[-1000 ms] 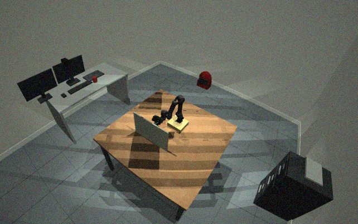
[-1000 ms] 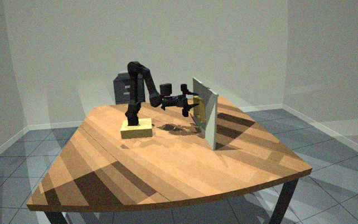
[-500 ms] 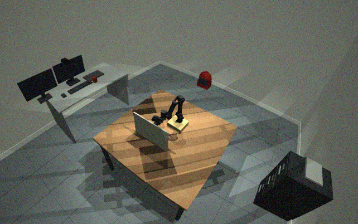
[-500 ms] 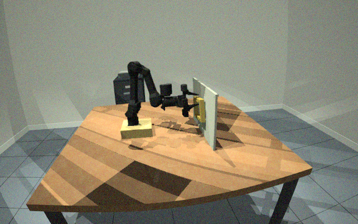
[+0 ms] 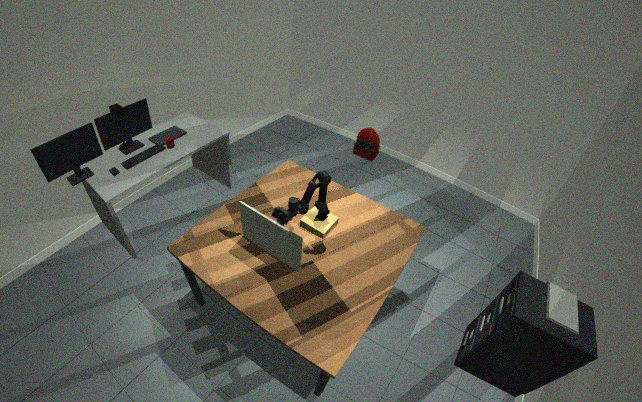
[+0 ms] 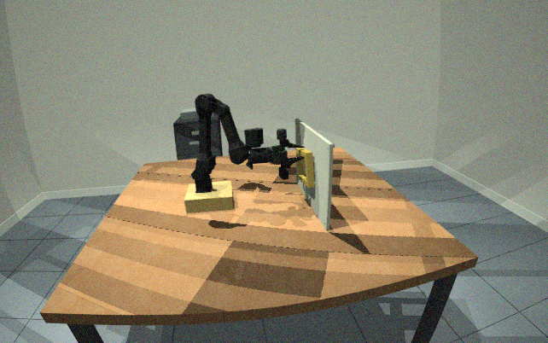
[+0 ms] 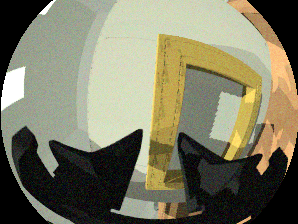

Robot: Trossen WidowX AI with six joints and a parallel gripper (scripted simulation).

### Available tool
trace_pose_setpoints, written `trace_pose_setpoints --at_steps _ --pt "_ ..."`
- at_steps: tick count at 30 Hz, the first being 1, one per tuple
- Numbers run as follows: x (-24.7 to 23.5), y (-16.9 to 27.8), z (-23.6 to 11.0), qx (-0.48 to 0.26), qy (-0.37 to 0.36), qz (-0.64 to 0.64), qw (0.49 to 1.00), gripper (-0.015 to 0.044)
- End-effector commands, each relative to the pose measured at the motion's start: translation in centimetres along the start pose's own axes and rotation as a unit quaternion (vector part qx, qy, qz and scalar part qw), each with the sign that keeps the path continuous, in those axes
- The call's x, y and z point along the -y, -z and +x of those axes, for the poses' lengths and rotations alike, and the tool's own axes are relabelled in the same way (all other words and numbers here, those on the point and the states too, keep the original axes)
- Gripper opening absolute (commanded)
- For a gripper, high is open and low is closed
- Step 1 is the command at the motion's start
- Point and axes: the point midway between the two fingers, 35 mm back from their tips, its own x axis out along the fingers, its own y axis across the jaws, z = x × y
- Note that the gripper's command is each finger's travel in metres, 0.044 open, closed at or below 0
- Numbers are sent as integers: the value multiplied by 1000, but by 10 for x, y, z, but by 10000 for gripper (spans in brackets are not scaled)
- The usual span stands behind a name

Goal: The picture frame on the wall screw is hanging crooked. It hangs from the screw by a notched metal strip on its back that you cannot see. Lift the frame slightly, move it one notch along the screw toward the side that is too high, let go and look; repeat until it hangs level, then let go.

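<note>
a: what is seen nearest the wrist camera?

b: the two black fingers of the gripper [image 7: 160,159] are seen at the bottom of the wrist view, set on either side of the near bar of the yellow picture frame [image 7: 169,90]. the jaws are partly drawn in around that bar. whether the pads actually press on it cannot be told.

a: and where is the frame placed?

b: it is hung against the pale upright wall panel [image 6: 317,171], which is stood on the wooden table [image 6: 256,273]. in the wrist view its bars are seen tilted rather than square to the panel. from the exterior view the frame [image 6: 306,167] is found on the panel face turned toward the arm, above the table surface.

a: how is the arm set?

b: the black arm [image 6: 213,128] is mounted on a yellow block [image 6: 209,198] and is stretched level toward the panel, with the gripper [image 6: 299,159] brought up to the frame.

a: what is noted farther off?

b: in the top view a grey desk [image 5: 200,145] with two monitors [image 5: 95,137], a red backpack [image 5: 366,143] by the wall and a dark cabinet [image 5: 530,335] are made out.
</note>
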Motion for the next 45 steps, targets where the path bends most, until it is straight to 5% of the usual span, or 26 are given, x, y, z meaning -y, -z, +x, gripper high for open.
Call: trace_pose_setpoints --at_steps 1,14,17,45 --pt "0 -1 0 2 0 -2 1000 147" --pt "0 -1 0 2 0 -2 1000 60" --pt "0 -1 0 2 0 -2 1000 0" --pt "-7 0 0 2 0 -2 1000 0"
